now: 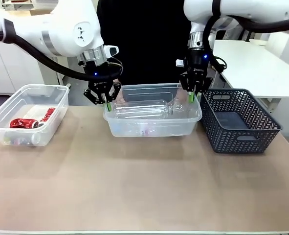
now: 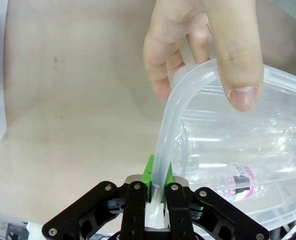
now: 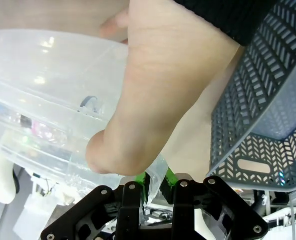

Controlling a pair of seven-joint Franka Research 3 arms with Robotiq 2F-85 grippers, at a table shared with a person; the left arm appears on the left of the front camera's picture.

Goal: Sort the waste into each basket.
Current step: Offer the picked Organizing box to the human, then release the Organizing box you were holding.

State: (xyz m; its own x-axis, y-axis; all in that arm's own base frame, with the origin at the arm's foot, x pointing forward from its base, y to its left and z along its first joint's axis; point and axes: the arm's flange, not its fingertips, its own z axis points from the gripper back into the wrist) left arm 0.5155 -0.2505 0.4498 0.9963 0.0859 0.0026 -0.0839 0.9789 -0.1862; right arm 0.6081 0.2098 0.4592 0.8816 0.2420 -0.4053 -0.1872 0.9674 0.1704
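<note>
A clear basket (image 1: 156, 128) stands mid-table with clear plastic bottles (image 1: 144, 110) lying inside. My left gripper (image 1: 107, 104) is shut on the rim at its left end, and my right gripper (image 1: 191, 96) is shut on the rim at its right end. In the left wrist view the green pads (image 2: 149, 172) of the gripper (image 2: 158, 186) pinch the rim (image 2: 170, 117), and a person's hand (image 2: 208, 45) holds the same corner. In the right wrist view the gripper (image 3: 155, 181) clamps the rim beside the person's other hand (image 3: 158, 100). A second clear basket (image 1: 56, 90) at left holds a crushed red can (image 1: 23, 123).
A dark lattice basket (image 1: 239, 120) sits just right of the middle basket, close to my right gripper, and shows in the right wrist view (image 3: 258, 100). The person in black stands behind the table. The near half of the tabletop (image 1: 144, 186) is bare.
</note>
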